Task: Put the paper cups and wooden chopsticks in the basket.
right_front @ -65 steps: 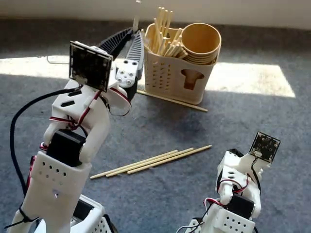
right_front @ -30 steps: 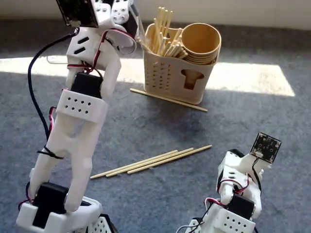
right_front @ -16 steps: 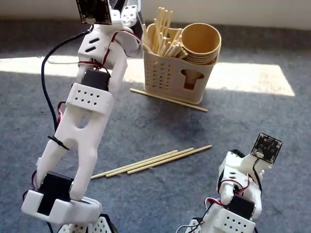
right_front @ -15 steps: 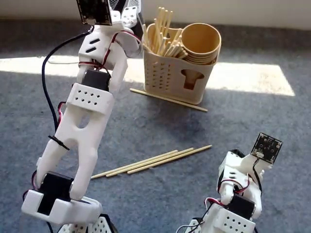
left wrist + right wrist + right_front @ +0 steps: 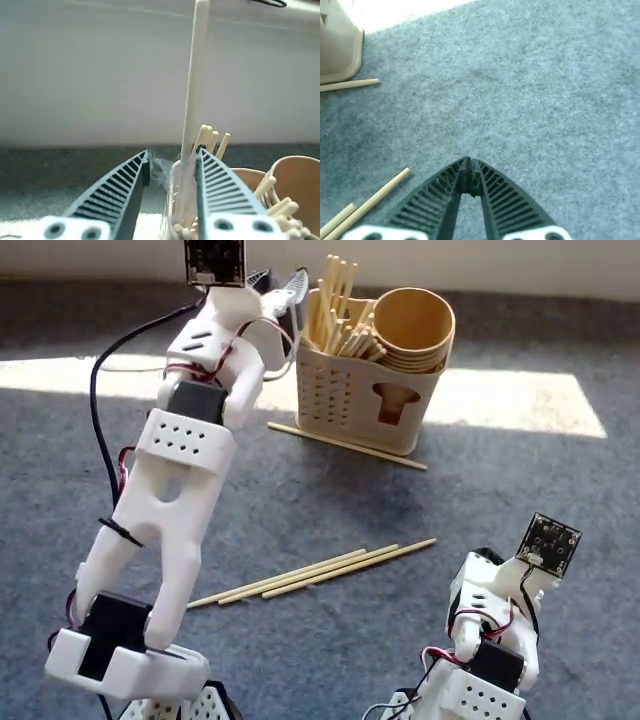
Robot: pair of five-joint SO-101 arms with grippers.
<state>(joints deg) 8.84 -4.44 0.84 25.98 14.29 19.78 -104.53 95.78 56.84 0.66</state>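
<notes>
A beige slotted basket (image 5: 352,392) stands at the back with stacked paper cups (image 5: 412,325) and several wooden chopsticks (image 5: 335,302) in it. My left gripper (image 5: 283,290) is at the basket's left top corner. In the left wrist view it (image 5: 172,150) is open, and an upright chopstick (image 5: 194,90) leans on one finger over the basket's contents. Three chopsticks (image 5: 310,575) lie together on the carpet, and one (image 5: 345,444) lies along the basket's foot. My right gripper (image 5: 467,176) is shut on nothing, low over the carpet near the front right.
Grey carpet (image 5: 400,510) covers the floor, with a sunlit band (image 5: 520,400) behind the basket and a wall beyond. The right arm (image 5: 500,625) is folded at the front right. The left arm's black cable (image 5: 100,390) hangs on its left side.
The left arm came down and stretched from the basket's left side to its top corner, carrying the chopstick. The right arm kept still.
</notes>
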